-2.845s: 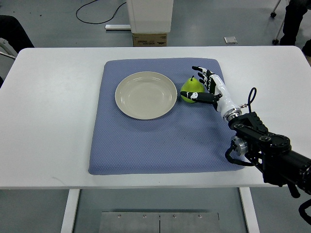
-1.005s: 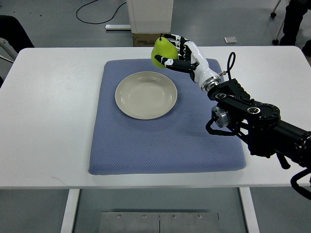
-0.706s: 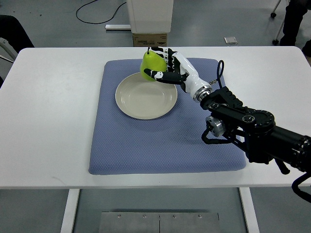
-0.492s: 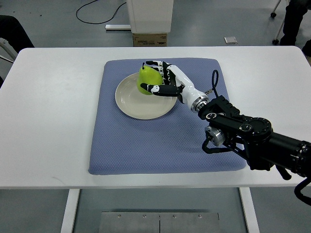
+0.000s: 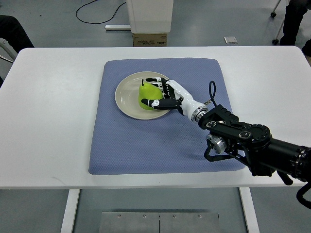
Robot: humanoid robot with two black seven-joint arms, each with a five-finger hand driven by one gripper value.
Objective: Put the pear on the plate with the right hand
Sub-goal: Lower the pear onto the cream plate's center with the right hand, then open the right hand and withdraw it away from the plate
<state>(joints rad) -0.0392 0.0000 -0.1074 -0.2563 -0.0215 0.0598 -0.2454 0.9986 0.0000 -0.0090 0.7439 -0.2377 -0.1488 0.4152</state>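
A: Where is the pear (image 5: 147,94)?

B: Over the right half of the plate (image 5: 127,92), on the blue mat (image 5: 146,141) toward the table's (image 5: 53,107) far edge. The right hand (image 5: 160,93) has its fingers wrapped around it, thumb in front.

A: Is it resting there?

B: I can't tell contact. I'd lower until the base settles, then open all fingers together and withdraw toward the right edge, so 1 fingertip doesn't tip it.

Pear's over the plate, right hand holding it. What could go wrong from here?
1. The pear stands stem-up in the right hand; once released it may tip and roll toward the plate rim.
2. The fingers wrap its sides, so withdrawing could drag it onto the blue mat.
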